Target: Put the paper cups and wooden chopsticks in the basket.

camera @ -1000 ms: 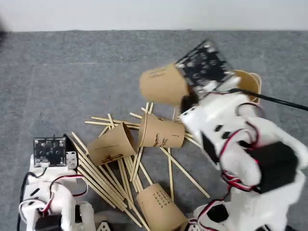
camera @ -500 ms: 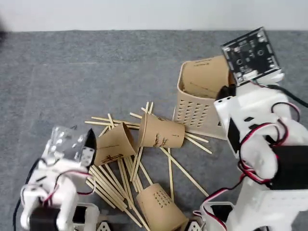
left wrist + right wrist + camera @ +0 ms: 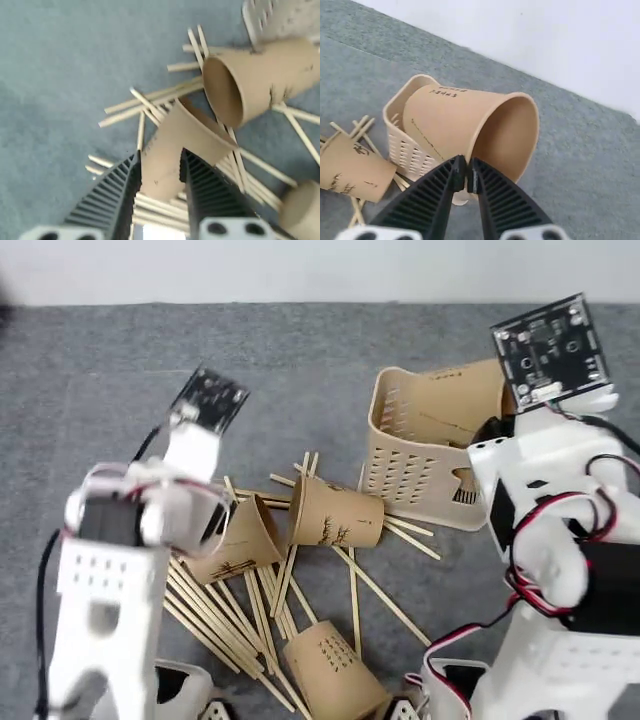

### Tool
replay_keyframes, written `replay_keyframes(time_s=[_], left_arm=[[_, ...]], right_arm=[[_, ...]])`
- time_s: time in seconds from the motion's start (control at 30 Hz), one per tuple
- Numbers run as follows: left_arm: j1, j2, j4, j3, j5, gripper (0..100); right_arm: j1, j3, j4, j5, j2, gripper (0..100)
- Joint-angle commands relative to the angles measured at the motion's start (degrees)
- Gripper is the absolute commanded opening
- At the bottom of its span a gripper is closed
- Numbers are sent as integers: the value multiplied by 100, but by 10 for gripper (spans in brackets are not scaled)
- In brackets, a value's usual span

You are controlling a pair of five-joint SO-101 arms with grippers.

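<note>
Left pincer (image 3: 159, 154) farther forward; five cups (image 3: 335, 512)

Matt paper cups (image 3: 335, 512), wooden chopsticks (image 3: 215, 612), plastic basket (image 3: 400, 475), fuzzy grey cloth (image 3: 100, 370)

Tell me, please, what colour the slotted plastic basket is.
The slotted plastic basket is beige, clearest in the high view.

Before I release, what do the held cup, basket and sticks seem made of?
The cup looks like matte brown paper with a rolled rim. The basket seems beige plastic, given its moulded slots. The sticks look like pale, unfinished wood.
</note>
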Motion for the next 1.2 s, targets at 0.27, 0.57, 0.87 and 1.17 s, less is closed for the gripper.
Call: replay_keyframes(time_s=[0.27,0.57,0.87,1.17], left_arm=[[9,1108,519,-1138,-35,123],[0,1108,527,-1138,-35,123],[44,1108,519,-1156,114,126],[44,1116,519,-1165,835,209]], right_arm=[[971,-220,-822,1327,444,8],[1033,-220,-760,2971,954,8],[690,-229,-435,3182,1226,221],[180,-255,-286,1890,1033,299]])
